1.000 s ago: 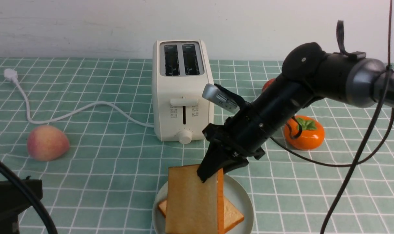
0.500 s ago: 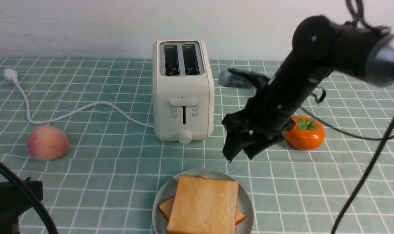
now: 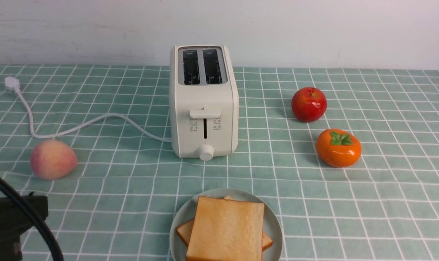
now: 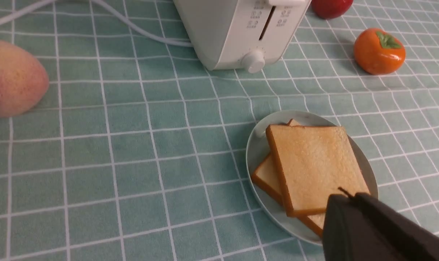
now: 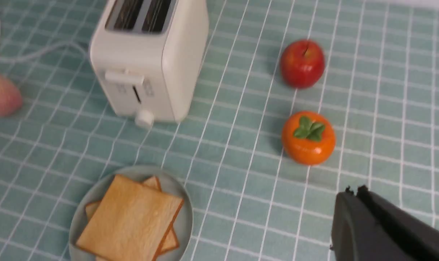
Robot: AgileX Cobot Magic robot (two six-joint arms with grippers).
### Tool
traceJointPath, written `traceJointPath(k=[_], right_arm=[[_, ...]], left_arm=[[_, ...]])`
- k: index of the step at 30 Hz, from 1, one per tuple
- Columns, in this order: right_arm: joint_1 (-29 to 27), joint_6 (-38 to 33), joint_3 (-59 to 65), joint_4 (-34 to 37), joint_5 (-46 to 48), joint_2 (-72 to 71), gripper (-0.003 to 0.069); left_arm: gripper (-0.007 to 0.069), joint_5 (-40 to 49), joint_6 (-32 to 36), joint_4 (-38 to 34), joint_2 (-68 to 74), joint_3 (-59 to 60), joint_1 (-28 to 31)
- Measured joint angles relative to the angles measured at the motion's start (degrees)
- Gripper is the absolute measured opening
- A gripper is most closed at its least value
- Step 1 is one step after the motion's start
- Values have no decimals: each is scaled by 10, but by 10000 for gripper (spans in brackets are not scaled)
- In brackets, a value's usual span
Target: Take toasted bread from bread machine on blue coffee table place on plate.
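Two slices of toasted bread [image 3: 226,228] lie stacked flat on the pale plate [image 3: 273,224] at the front middle of the blue coffee table [image 3: 114,188]. They also show in the left wrist view [image 4: 313,163] and the right wrist view [image 5: 128,217]. The cream bread machine [image 3: 203,105] stands behind the plate with both slots empty and its lever up. My left gripper [image 4: 348,195] is shut and empty, well above the cloth to the left of the plate [image 4: 257,145]. My right gripper [image 5: 353,190] is shut and empty, above bare cloth near the persimmon, out of the front view.
A peach [image 3: 52,159] lies at the left. The toaster's white cord [image 3: 78,125] and plug run across the back left. A red apple [image 3: 309,104] and an orange persimmon [image 3: 338,148] sit right of the toaster. The left arm's black gripper [image 3: 12,224] fills the front left corner.
My right gripper let go of the second slice, which dropped flat onto the first on the plate. The right arm then rose and pulled back to the right, out of the front view.
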Motion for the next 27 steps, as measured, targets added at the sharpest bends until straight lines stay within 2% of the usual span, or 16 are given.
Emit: traceJointPath(k=[6,7,10,11,15,17,21,27], right_arm=[[0,40,253,-58,-204,-257,-11],[0,44,263,-65,-219,-275,-10],[0,131,413,-151,-310,-392,-6],[0,136,420,-157,-315,-397,-6],[0,245,536,-291,-417,-512,-1],[0,292,553,-332,-436,-525,0],[-1,369,566,-355,-435,-521,5],[-1,396,569,-363,-433,-520,17]], left_arm=[[-14,-31,0,-5,0,0,0],[-14,-33,0,-5,0,0,0],[-14,-49,0,-7,0,0,0],[-14,-51,0,-7,0,0,0],[-14,-67,0,-27,0,0,0],[-14,-75,10,-36,-6,2,0],[-14,-98,33,-48,-49,34,0],[-14,-131,37,-54,-141,135,0]])
